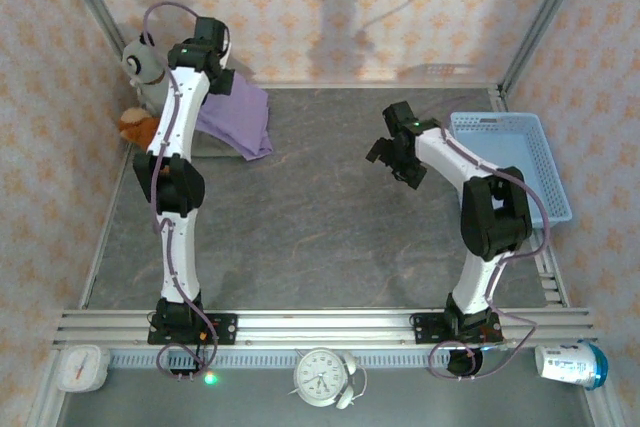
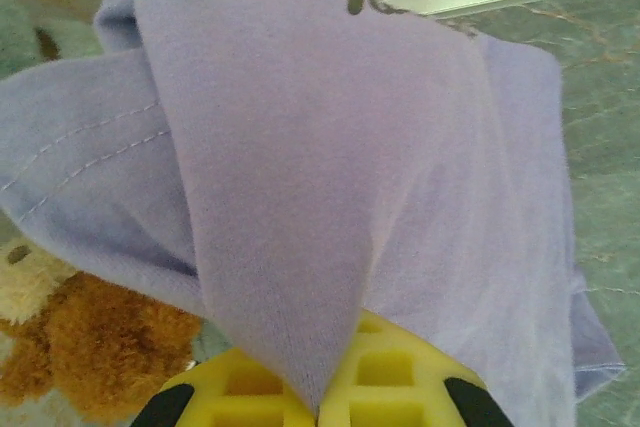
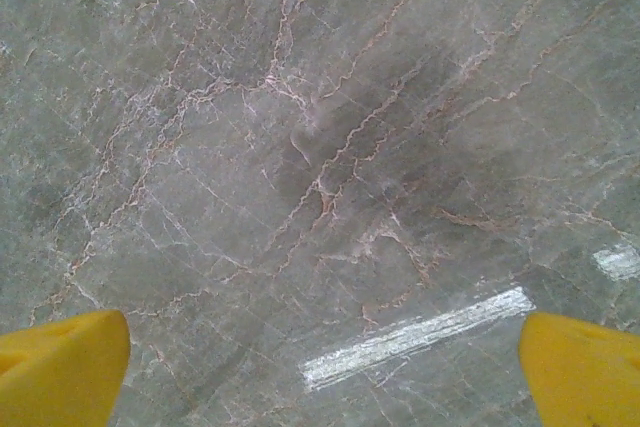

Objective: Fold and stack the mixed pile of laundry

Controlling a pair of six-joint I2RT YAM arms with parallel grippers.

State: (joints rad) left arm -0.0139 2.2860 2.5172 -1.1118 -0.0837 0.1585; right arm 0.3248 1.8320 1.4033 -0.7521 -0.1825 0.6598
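My left gripper (image 2: pixel 320 399) is pinched shut on a fold of the purple garment (image 2: pixel 330 167), which drapes at the upper left of the top view, touching a brown plush (image 2: pixel 95 347). My right gripper (image 3: pixel 322 352) hangs wide open over the table (image 3: pixel 300 147), right of centre.

The garment (image 2: pixel 350 197) is lavender, the table (image 3: pixel 300 147) grey-veined, the basket (image 1: pixel 515 167) light blue.

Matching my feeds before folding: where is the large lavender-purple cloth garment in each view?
Top external: the large lavender-purple cloth garment lies far left, gripped by the shut left gripper.
Left wrist: the garment drapes mid-frame, pinched between yellow fingers.
Right wrist: grey marbled tabletop beneath the open right gripper.
Shared landmark: the orange-brown plush toy beside the garment.
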